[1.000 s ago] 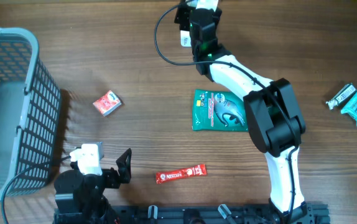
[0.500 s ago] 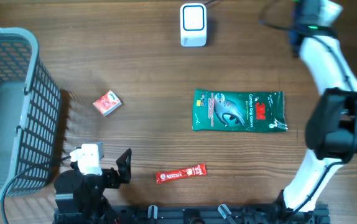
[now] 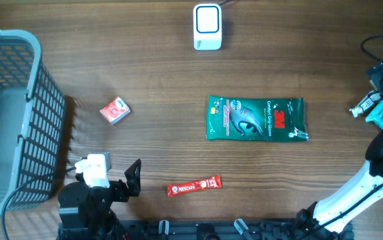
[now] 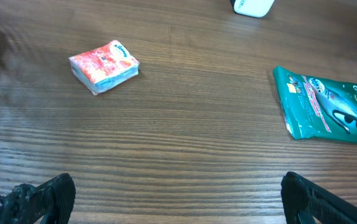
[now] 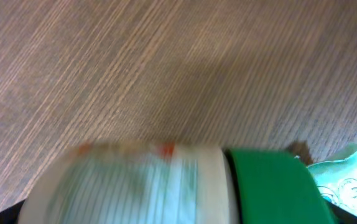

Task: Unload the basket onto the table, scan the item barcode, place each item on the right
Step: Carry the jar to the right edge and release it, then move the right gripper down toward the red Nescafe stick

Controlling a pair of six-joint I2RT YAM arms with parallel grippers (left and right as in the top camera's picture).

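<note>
The white barcode scanner (image 3: pixel 207 27) stands at the back middle of the table. A green glove pack (image 3: pixel 255 119) (image 4: pixel 328 106) lies flat in the centre. My right gripper (image 3: pixel 382 85) is at the far right edge, over a white tube with a green cap (image 3: pixel 363 105). That tube (image 5: pixel 166 186) fills the bottom of the right wrist view, blurred and very close, and the fingertips show at the bottom corners there. A teal packet (image 3: pixel 382 116) lies beside the tube, partly under the arm. My left gripper (image 4: pixel 178 196) hangs open and empty low at the front left.
A small red packet (image 3: pixel 115 110) (image 4: pixel 104 65) lies left of centre. A red coffee stick (image 3: pixel 193 187) lies near the front edge. A grey mesh basket (image 3: pixel 41 87) takes up the left side. A black cable (image 3: pixel 378 47) loops from the right arm.
The right arm has swung from the scanner at the back across to the far right edge, above the tube and teal packet. The left arm has not moved.
</note>
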